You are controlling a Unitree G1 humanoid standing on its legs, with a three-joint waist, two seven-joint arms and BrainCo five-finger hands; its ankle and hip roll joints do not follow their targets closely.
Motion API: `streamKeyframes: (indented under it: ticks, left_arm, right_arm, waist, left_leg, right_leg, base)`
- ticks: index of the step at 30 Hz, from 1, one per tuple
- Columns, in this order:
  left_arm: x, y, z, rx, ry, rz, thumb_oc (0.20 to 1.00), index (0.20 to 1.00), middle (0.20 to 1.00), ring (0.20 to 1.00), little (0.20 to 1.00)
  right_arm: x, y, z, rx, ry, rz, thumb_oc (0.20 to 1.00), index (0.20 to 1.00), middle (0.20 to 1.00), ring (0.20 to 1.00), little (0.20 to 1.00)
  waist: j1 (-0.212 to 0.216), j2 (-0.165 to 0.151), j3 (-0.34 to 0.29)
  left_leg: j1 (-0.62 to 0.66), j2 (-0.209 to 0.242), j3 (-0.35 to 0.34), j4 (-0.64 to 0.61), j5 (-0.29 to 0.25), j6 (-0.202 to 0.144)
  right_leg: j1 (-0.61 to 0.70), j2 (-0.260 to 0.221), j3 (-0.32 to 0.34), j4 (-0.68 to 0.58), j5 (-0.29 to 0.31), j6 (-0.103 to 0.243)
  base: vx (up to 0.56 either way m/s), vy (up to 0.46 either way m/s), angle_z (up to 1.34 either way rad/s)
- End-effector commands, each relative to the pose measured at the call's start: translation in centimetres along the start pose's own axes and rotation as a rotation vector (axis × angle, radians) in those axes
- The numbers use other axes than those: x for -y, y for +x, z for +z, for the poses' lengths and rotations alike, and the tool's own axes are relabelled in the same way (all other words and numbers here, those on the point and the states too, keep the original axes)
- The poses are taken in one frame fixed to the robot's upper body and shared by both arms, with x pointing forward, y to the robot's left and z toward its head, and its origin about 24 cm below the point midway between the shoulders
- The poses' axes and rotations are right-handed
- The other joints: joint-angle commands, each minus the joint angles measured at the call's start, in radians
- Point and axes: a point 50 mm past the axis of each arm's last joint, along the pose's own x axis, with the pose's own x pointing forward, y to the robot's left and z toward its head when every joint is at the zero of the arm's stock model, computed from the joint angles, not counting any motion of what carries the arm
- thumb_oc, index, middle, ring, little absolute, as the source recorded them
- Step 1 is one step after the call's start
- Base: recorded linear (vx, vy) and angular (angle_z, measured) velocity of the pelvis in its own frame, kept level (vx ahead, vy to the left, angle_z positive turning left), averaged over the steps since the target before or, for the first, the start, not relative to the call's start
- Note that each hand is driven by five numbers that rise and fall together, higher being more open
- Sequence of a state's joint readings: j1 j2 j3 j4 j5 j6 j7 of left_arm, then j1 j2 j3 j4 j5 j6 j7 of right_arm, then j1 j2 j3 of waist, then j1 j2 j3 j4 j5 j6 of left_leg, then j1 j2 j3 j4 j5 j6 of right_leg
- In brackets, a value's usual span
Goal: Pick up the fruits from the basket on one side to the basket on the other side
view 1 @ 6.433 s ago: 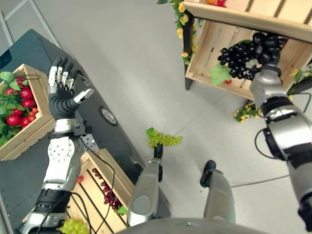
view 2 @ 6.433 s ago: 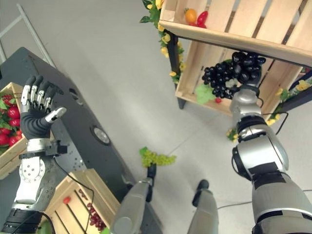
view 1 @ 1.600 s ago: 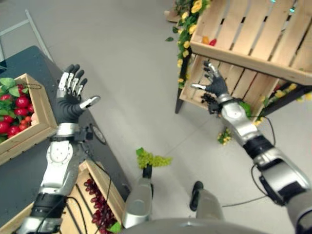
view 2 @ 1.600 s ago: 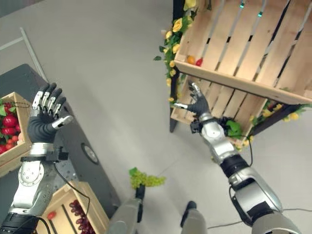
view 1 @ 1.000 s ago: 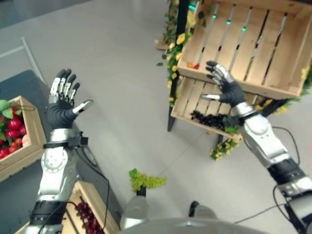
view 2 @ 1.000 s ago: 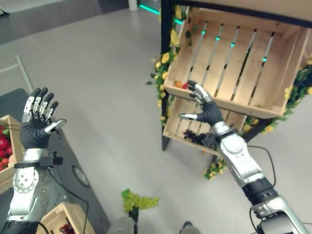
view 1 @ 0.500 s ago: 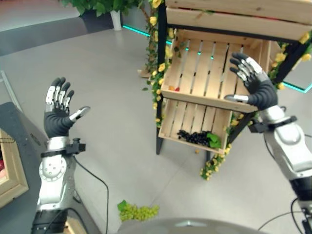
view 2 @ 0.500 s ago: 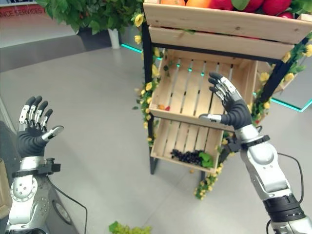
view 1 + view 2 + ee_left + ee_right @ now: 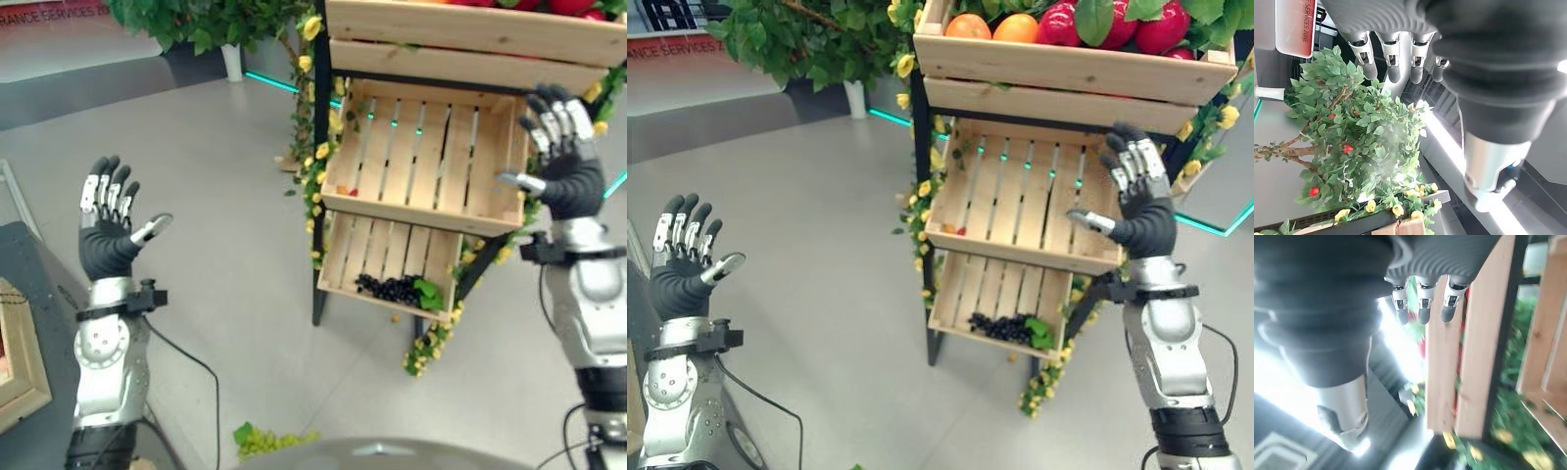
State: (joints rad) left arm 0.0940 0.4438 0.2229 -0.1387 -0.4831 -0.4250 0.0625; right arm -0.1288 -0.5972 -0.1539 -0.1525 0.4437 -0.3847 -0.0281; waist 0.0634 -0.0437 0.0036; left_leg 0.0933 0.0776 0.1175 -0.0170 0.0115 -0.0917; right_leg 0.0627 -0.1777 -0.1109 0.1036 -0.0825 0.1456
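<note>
A bunch of dark grapes (image 9: 1004, 328) lies in the bottom crate (image 9: 343, 264) of a wooden rack. The middle crate (image 9: 1019, 196) holds only two small fruits (image 9: 340, 191) at its left end. The top crate (image 9: 1058, 59) carries oranges (image 9: 1017, 27) and red apples (image 9: 1161, 29). My right hand (image 9: 1141, 211) is raised in front of the middle crate's right end, open and holding nothing. My left hand (image 9: 108, 240) is held up at the left, palm out, fingers straight and open. A bunch of green grapes (image 9: 269, 441) lies on the floor near me.
A dark table (image 9: 24, 294) with a wooden crate's corner (image 9: 20, 372) stands at my left. Yellow flowers and leaves (image 9: 313, 176) trail down the rack's black posts. A leafy plant (image 9: 794, 39) stands behind the rack. Bare grey floor lies between the table and the rack.
The camera has tilted up, so the rack now fills much of the view's right half. My right hand let go of the dark grapes in the bottom crate and rose, open, to the middle crate's right end.
</note>
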Motion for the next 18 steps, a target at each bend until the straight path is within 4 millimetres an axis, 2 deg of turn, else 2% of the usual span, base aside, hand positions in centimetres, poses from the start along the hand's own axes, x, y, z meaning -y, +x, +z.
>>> streamKeyframes:
  ticks: [1,8,18]
  left_arm:
    - [0.6,1.4,2.7,0.164,0.063,-0.049,1.000,1.000,1.000,1.000,1.000]
    - [0.3,1.4,2.8,0.183,0.067,-0.007,1.000,1.000,1.000,1.000,1.000]
    - [0.3,1.2,2.8,0.193,0.069,0.021,1.000,1.000,1.000,1.000,1.000]
  right_arm:
    - [1.0,0.2,2.4,0.146,-0.055,-0.078,1.000,1.000,1.000,1.000,1.000]
    - [1.7,-1.1,1.7,0.124,-0.126,-0.213,1.000,1.000,1.000,1.000,1.000]
    - [2.4,-2.5,0.7,0.069,-0.188,-0.296,1.000,1.000,1.000,1.000,1.000]
  waist:
    - [-0.006,-0.012,-0.029]
    - [-0.004,-0.013,-0.031]
    - [-0.021,-0.011,-0.033]
  left_leg:
    - [-0.031,-0.085,-0.043,0.061,-0.091,0.084]
    - [-0.034,-0.088,-0.055,0.047,-0.085,0.086]
    - [-0.031,-0.089,-0.047,0.044,-0.089,0.088]
  right_leg:
    - [-0.063,0.072,-0.050,0.025,0.041,-0.042]
    - [-0.063,0.066,-0.062,0.022,0.043,-0.039]
    - [-0.068,0.069,-0.050,0.013,0.049,-0.037]
  base:
    - [0.01,0.022,0.11]
    - [0.00,0.005,0.02]
    - [0.00,0.007,0.03]
